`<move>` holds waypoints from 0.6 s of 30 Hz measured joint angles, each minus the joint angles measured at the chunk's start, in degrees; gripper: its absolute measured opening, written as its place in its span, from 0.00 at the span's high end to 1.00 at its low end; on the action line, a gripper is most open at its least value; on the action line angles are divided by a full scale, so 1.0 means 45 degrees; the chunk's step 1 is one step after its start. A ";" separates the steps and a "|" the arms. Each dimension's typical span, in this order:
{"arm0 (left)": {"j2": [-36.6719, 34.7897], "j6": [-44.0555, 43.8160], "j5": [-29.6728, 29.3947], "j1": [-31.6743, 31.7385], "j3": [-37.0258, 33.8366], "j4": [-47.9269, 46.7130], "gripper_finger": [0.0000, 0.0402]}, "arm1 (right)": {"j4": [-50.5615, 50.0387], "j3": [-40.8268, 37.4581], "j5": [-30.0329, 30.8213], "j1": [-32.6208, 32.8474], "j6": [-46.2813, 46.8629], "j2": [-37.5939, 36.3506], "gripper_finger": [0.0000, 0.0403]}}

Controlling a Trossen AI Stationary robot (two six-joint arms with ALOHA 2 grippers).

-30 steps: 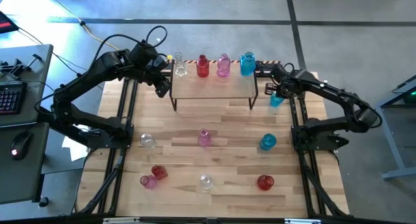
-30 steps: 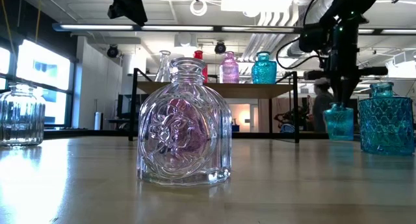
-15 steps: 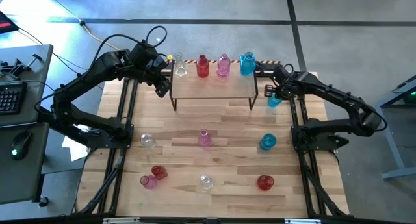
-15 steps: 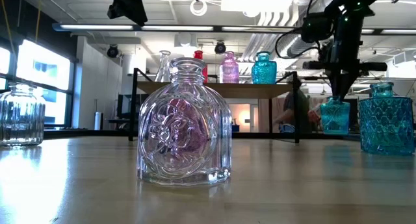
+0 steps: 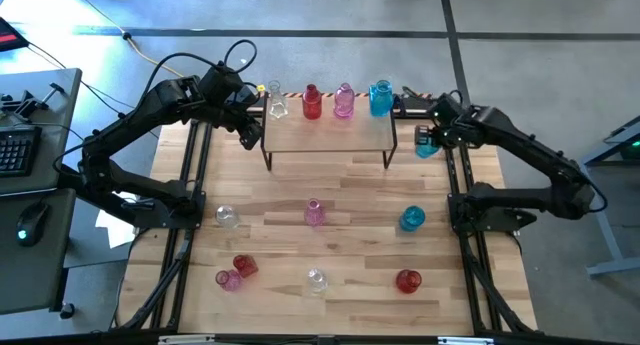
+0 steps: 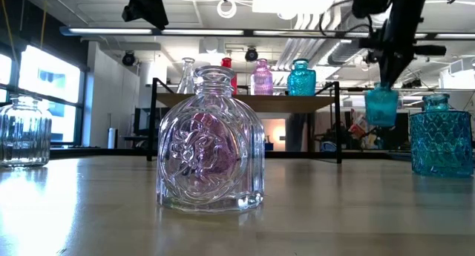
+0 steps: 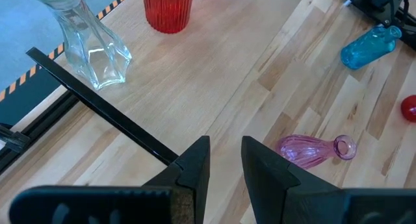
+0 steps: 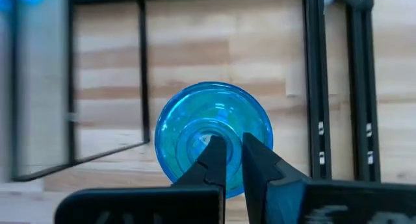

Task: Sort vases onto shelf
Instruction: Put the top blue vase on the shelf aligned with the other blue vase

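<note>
Since a second ago, my right gripper has lifted the small blue vase clear of the worktop; it sat on the wood just beside the shelf's right legs, and now hangs in the air at about shelf height. Nothing else has shifted.

Nearest the low camera stands a clear vase with a pink one showing through it. Along the near edge, seen from above, lie a pink and red pair, that clear vase, and a red vase. One row back are a clear ribbed vase, a pink vase and a big blue vase.

Farther on is the shelf, with four vases lined along its far edge: clear, red, pink and blue.

Right gripper fingers are pinched tight on the rim of the small blue vase, just off the shelf's right end, above the worktop.

My left gripper hovers off the shelf's left end, fingers a narrow gap apart and holding nothing.
</note>
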 joint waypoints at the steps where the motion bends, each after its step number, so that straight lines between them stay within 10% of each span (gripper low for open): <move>1: 0.0000 -0.0005 0.0000 0.0000 0.0000 0.0004 0.80 | -0.0164 0.0360 0.0065 0.0002 -0.0055 0.0000 1.00; 18: 0.0000 -0.0312 -0.0005 -0.0003 0.0000 -0.0001 0.80 | -0.1533 0.5208 0.1010 0.0000 -0.1877 0.1013 1.00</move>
